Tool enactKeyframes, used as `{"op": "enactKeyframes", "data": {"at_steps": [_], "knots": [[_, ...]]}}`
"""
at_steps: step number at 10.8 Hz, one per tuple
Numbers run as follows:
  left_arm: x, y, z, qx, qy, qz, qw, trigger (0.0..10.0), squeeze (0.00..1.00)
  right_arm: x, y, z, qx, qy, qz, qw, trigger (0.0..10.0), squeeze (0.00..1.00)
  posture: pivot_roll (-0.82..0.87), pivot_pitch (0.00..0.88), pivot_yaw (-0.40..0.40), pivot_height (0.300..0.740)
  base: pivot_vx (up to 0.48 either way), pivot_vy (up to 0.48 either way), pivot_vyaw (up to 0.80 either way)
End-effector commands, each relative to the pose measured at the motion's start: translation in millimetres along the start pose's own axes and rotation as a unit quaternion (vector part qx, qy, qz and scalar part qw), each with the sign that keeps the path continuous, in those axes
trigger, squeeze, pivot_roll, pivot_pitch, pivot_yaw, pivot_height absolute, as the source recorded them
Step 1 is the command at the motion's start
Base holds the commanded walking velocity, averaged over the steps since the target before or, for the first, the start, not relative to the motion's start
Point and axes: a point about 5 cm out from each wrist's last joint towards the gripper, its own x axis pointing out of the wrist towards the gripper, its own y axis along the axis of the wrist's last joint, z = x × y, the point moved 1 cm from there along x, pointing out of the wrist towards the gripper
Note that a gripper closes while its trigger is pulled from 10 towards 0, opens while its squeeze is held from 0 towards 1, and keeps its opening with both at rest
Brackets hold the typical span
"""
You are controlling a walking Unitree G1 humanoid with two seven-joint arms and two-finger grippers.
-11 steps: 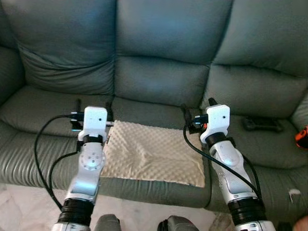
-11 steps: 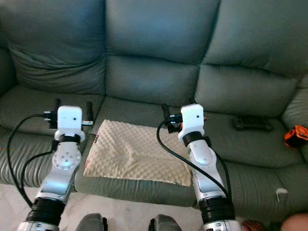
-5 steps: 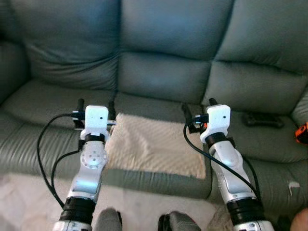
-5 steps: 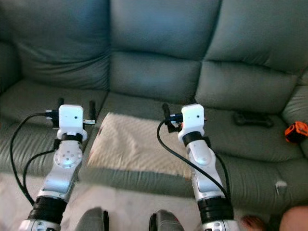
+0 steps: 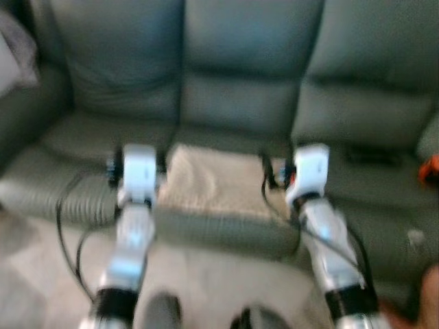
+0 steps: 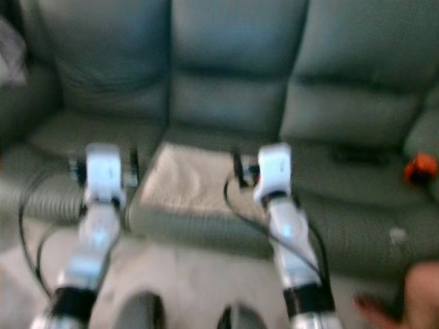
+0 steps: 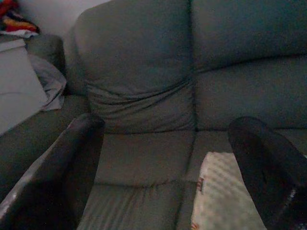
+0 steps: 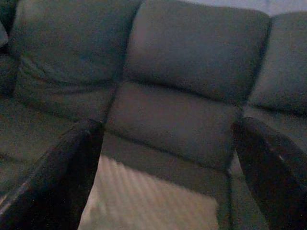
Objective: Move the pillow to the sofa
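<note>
The beige, bumpy pillow (image 5: 212, 179) lies flat on the middle seat of the grey-green sofa (image 5: 240, 103), near the seat's front edge; the head views are blurred. My left gripper (image 5: 137, 163) hovers just left of the pillow, open and empty. My right gripper (image 5: 282, 163) hovers at the pillow's right edge, also open and empty. In the left wrist view the pillow's corner (image 7: 225, 191) shows between the spread fingers (image 7: 81, 143). The right wrist view has the pillow (image 8: 153, 201) low between its own black fingers (image 8: 72, 163).
A dark controller (image 5: 374, 156) lies on the right seat and an orange object (image 5: 431, 168) sits at the far right. Grey cloth (image 7: 48, 81) is bunched on the sofa's left end. Pale floor (image 5: 206, 274) lies before the sofa. Part of a person (image 6: 418, 295) is at the lower right.
The whole picture has shifted and blurred: the camera has backed away, showing more floor and the sofa's left end. Pillow stays on the seat; both grippers keep their open pose.
</note>
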Motion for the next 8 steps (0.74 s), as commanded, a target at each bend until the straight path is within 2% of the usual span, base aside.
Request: {"op": "enactKeyframes", "data": {"at_steps": [1, 8], "knots": [[4.2, 6.5, -2.5, 0.002, 0.002, 0.012, 1.0, 10.0, 0.0, 2.8, 4.3, -1.7, 0.004, 0.0, 0.008, 1.0, 10.0, 0.0, -0.04, 0.042, -0.04, 0.74, -0.345, 0.0, 0.0], [3.6, 5.4, -1.3, 0.009, 0.003, 0.011, 1.0, 10.0, 0.0, 2.5, 4.4, -3.0, 0.006, 0.009, 0.009, 1.0, 10.0, 0.0, -0.05, 0.046, -0.041, 0.74, -0.338, 0.0, 0.0]]}}
